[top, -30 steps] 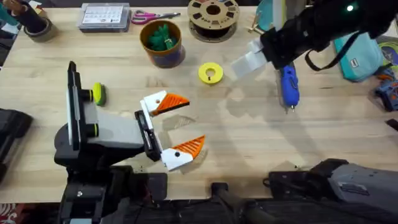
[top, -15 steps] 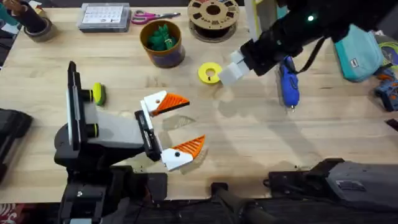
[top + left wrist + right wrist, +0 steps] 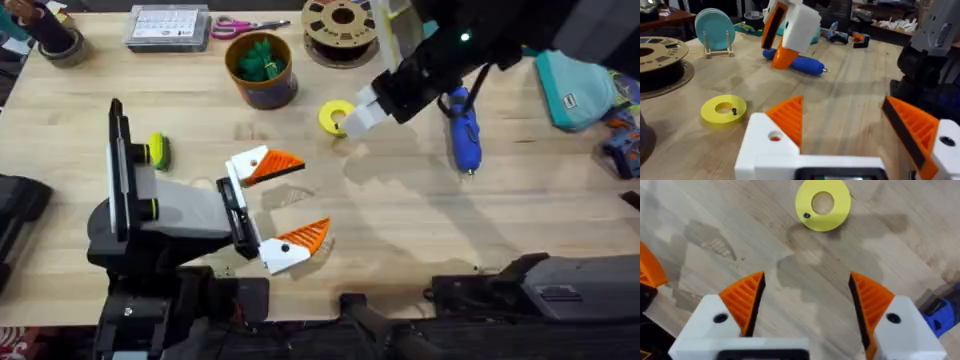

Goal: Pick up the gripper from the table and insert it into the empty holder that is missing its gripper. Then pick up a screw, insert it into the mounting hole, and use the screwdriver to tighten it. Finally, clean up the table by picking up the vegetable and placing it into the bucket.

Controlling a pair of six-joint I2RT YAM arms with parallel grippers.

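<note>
One yellow ring (image 3: 336, 117) beside right end effector (image 3: 362, 113), screwdriver (image 3: 464, 137) nearby

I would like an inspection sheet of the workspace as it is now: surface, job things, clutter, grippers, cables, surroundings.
Surface: table, light wood, bare in the middle.
Job's things: screwdriver lying flat on the table; bucket upright, green item inside; yellow ring with a small dark screw on it.
Clutter: spool, scissors, clear box, teal bag, tape roll.
Grippers: left gripper open, low over the table, both orange tips fitted; right gripper open, empty, above the yellow ring.
Cables: black cable along the right arm.
Surroundings: another table and shelves with assorted items in the background.
</note>
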